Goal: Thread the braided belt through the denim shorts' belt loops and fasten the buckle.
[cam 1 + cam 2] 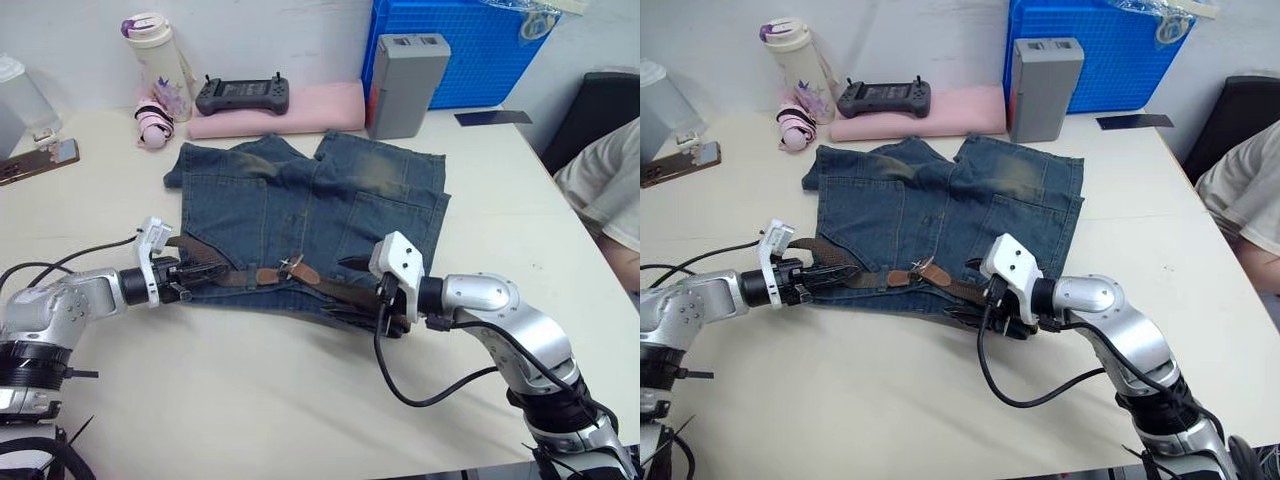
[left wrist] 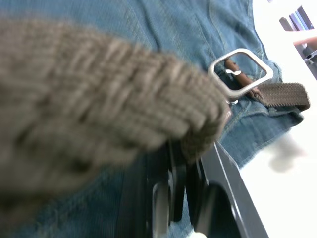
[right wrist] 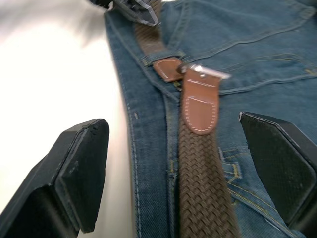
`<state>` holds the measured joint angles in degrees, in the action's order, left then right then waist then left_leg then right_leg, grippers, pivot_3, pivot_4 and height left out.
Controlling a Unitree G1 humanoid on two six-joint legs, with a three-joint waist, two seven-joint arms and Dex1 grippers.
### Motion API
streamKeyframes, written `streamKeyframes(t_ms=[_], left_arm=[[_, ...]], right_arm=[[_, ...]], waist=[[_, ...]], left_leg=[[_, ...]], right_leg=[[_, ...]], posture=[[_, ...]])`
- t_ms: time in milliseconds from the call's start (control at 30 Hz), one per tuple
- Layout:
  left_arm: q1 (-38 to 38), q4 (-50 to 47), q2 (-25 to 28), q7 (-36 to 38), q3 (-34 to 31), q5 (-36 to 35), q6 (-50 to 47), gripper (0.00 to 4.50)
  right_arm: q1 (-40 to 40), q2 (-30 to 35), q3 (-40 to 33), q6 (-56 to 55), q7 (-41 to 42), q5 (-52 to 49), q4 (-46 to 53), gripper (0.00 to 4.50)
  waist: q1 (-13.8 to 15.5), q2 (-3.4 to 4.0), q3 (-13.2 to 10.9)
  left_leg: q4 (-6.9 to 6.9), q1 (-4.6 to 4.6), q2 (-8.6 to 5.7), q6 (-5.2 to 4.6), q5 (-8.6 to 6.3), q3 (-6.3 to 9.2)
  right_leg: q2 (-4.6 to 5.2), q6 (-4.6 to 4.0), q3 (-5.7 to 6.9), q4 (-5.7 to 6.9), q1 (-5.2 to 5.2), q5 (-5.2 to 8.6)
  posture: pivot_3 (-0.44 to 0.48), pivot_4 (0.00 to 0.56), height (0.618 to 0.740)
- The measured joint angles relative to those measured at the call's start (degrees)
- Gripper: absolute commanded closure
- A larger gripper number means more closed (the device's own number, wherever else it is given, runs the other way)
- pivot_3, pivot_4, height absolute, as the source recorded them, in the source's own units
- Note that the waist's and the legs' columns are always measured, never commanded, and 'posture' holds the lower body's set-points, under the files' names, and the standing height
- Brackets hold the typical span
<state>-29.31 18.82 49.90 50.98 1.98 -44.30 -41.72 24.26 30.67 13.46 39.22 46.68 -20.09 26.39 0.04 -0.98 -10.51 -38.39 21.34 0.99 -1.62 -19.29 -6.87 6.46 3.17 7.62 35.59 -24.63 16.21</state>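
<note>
Braided belt (image 1: 330,288): dark brown woven strap lying along the waistband of the denim shorts (image 1: 310,205), which are spread flat on the surface (image 1: 300,400) with the legs pointing away from the robot; placement keeps the waistband edge nearest both arms for threading. Buckle (image 2: 241,71): silvery rectangular frame near mid-waistband, just beside the tan leather tab (image 3: 199,105) of the other belt end; the two ends meet here, but whether the prong is seated cannot be told, so fastening is judged unfinished. Belt loops: one narrow denim strip (image 3: 159,56) crosses the strap just beyond the tab, so the belt appears to pass through it; the other loops are too small to make out. Left end effector (image 1: 185,277): at the shorts' left waistband corner, fingers clamped on a fold of the belt, apparently to hold the strap against slipping while the other end is worked. Right end effector (image 3: 176,173): at the right side of the waistband, fingers (image 3: 81,171) spread wide on either side of the strap without touching it, judged ready to close on the belt beside the tab.
</note>
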Motion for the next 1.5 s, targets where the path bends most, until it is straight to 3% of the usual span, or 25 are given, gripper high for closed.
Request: streamKeyframes(t_ms=[233,667,900,1167,1500], left_arm=[[-4.46,8.29,-4.87,5.54,0.82,10.69,7.51,4.5],[-6.65,12.96,-10.41,10.71,-0.06,21.33,18.4,4.5],[-7.75,15.57,-12.89,12.77,-0.96,24.31,22.0,4.5],[-7.53,15.37,-13.93,14.29,-1.84,25.29,22.46,4.5],[-5.92,13.05,-14.35,14.29,-3.09,25.32,21.58,4.5]], right_arm=[[0.1,0.29,2.21,-4.09,-0.03,3.26,-1.74,0.05],[1.62,-0.13,8.23,-16.43,-0.8,14.51,-6.82,0.05],[3.9,-1.88,12.68,-27.87,-2.7,23.56,-12.84,0.05],[6.29,-3.52,17.55,-50.26,-9.6,37.82,-25.17,0.05],[8.32,-7.16,17.56,-57.16,-15.98,46.08,-30.91,0.05]], waist=[[0.02,0.0,0.0],[0.11,-0.01,0.0],[0.15,-0.01,0.0],[-0.14,-0.01,0.01],[-0.24,0.0,0.0]], left_leg=[[-0.24,0.02,-0.02,-0.05,0.0,0.03],[-0.66,0.02,-0.02,-0.18,-0.06,0.09],[-0.7,0.03,-0.05,-0.22,-0.03,0.1],[-0.71,0.02,-0.04,-0.23,-0.03,0.1],[-0.73,0.02,-0.03,-0.23,-0.02,0.1]], right_leg=[[0.08,0.04,0.0,0.15,0.04,-0.02],[0.18,0.09,0.01,0.37,0.12,-0.05],[0.19,0.13,0.03,0.38,0.17,-0.08],[0.16,0.14,0.03,0.38,0.18,-0.08],[0.15,0.14,0.01,0.38,0.19,-0.08]], posture=[[0.0,0.15,0.728],[0.0,0.15,0.728],[0.0,0.15,0.728],[0.0,0.15,0.728],[0.0,0.15,0.728]])
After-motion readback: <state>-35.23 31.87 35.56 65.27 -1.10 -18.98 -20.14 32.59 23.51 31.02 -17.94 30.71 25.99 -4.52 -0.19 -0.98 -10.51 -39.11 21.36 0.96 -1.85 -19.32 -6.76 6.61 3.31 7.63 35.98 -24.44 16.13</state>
